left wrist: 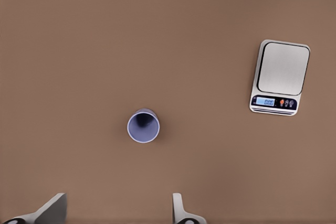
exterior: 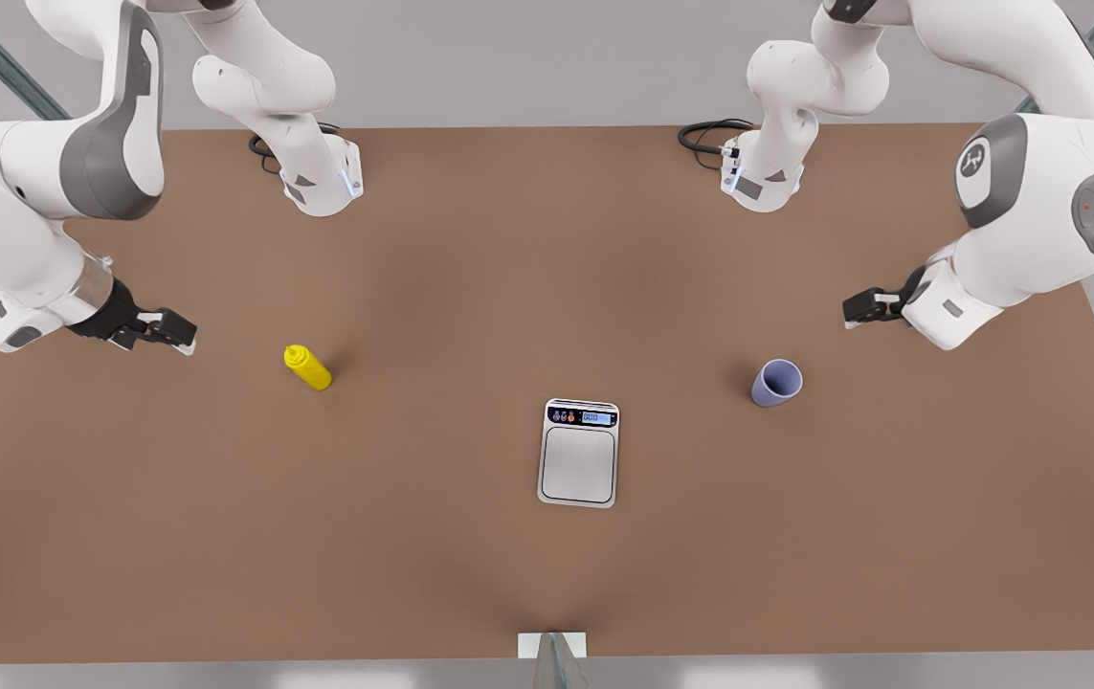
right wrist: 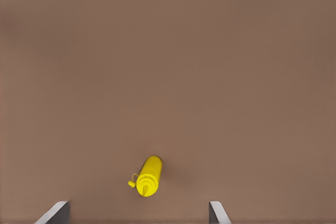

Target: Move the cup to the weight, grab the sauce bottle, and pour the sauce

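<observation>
The lavender-blue cup (exterior: 777, 383) (left wrist: 143, 126) stands upright on the brown table at the front view's right. My left gripper (exterior: 858, 308) (left wrist: 118, 209) hovers above and behind it, open and holding nothing. The weight (exterior: 579, 453) (left wrist: 280, 76), a silver-grey scale with a blue display, lies flat near the table's middle with nothing on its plate. At the front view's left stands the yellow sauce bottle (exterior: 307, 367) (right wrist: 148, 176). My right gripper (exterior: 178, 333) (right wrist: 137, 212) hangs open to the outer side of it, apart from it.
Both arm bases (exterior: 322, 182) (exterior: 762, 177) stand at the table's back edge, each with a black cable coil beside it. A small white marker (exterior: 551, 644) sits at the front edge. Wide bare tabletop (exterior: 547, 287) separates bottle, scale and cup.
</observation>
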Available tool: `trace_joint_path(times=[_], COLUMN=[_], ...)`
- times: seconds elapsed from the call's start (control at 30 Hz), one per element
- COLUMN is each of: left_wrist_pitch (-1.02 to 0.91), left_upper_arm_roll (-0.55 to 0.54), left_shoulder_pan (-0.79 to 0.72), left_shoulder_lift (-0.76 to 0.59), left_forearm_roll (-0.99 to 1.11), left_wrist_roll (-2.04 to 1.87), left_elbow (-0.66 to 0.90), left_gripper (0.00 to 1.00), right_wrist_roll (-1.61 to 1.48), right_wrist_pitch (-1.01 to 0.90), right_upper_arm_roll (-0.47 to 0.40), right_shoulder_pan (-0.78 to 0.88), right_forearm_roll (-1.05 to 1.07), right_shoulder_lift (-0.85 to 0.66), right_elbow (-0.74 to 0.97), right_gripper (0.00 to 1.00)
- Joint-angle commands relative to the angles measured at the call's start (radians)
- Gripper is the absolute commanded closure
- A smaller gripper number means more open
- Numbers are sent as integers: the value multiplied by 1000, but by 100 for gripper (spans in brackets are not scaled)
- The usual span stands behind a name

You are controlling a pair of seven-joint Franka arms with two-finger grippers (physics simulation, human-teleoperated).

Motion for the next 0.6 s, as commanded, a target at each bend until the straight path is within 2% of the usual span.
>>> trace_joint_path(times=[0.0,0.03,0.1,0.13,0.33,0.57], left_wrist_pitch=[-3,-1,40,146,505,723], left_upper_arm_roll=[0,0,2,0,0,0], left_shoulder_pan=[0,0,0,0,2,23], left_shoulder_lift=[1,5,22,21,-1,34], left_forearm_roll=[1,1,10,6,6,0], left_wrist_roll=[1,-7,-7,-7,7,38], left_elbow=[-1,-1,-106,-203,-591,-739], left_gripper=[0,0,0,0,0,0], right_wrist_roll=[0,0,0,0,0,0], right_wrist_pitch=[2,2,0,0,-1,-3], right_upper_arm_roll=[0,0,0,0,0,0], right_shoulder_pan=[-1,-1,-1,-1,-1,-3], right_forearm_roll=[0,0,-2,0,0,0], right_shoulder_lift=[-2,-2,-2,-2,-2,0], right_elbow=[-2,0,-2,-2,-2,0], right_gripper=[0,0,0,0,0,0])
